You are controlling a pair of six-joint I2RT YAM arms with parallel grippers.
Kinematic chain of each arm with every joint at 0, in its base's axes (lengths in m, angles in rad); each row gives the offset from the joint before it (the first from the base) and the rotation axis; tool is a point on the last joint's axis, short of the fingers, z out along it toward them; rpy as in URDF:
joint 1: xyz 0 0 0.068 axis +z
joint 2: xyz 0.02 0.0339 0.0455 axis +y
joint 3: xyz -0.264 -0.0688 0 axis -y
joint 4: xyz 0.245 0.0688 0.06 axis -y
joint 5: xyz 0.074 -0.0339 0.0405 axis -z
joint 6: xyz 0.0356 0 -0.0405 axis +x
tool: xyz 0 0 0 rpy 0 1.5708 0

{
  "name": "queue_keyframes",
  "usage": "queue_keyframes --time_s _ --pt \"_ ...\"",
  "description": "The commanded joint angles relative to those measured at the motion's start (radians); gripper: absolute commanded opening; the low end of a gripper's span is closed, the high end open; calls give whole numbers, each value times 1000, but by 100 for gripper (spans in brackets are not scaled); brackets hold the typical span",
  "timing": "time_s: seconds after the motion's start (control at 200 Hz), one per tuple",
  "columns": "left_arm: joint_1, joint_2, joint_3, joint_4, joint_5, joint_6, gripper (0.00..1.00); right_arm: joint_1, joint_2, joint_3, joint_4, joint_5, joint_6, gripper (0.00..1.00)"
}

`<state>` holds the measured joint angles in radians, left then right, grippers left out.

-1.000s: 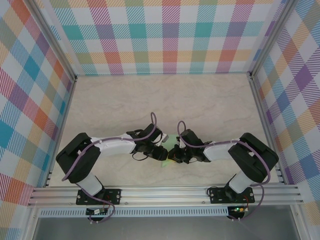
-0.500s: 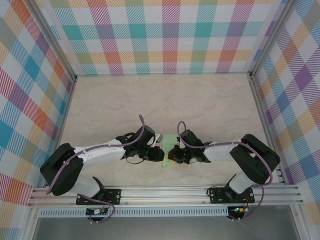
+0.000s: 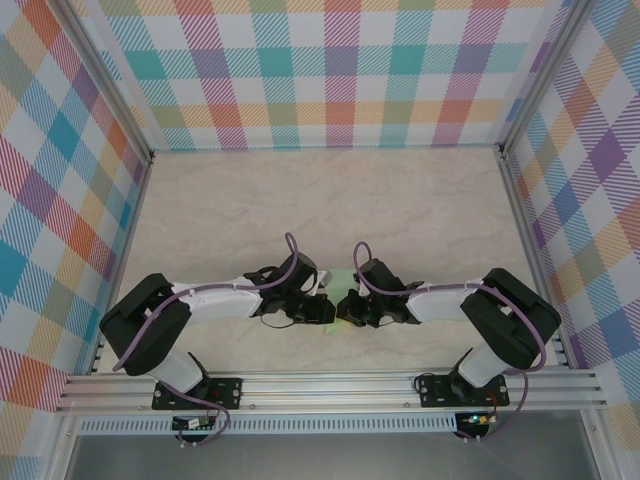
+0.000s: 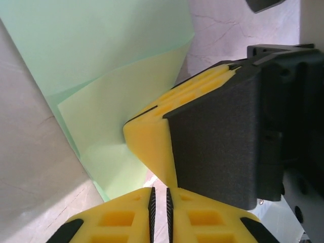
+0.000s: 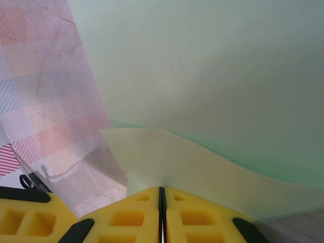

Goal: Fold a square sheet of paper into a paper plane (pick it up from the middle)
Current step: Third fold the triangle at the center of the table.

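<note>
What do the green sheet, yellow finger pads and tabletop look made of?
The green sheet looks like thin matte paper: it curls softly with crisp edges. The finger pads seem moulded matte plastic or rubber, with recessed pockets. The tabletop is marble-patterned, perhaps laminate; veins show.

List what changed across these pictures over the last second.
The left arm moved. Its elbow dropped toward the near rail, then came partway back. This left the left gripper lying flatter beside the paper's left edge, jaws nearly shut. The right gripper stayed shut on the square sheet of paper, which kept its place.
</note>
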<state>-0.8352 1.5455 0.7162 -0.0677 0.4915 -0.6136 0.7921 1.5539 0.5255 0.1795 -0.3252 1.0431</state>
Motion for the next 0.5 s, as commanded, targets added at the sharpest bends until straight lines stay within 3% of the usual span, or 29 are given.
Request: queue_keyframes --time_s 0.0,0.285,0.495 --pt "-5 7 -15 37 22 -25 16 4 6 9 -45 29 15 10" --pt "-5 45 -20 40 36 -31 11 4 18 11 -53 30 21 10" --pt "-6 -33 -72 48 -13 -55 4 4 23 14 -61 38 27 10"
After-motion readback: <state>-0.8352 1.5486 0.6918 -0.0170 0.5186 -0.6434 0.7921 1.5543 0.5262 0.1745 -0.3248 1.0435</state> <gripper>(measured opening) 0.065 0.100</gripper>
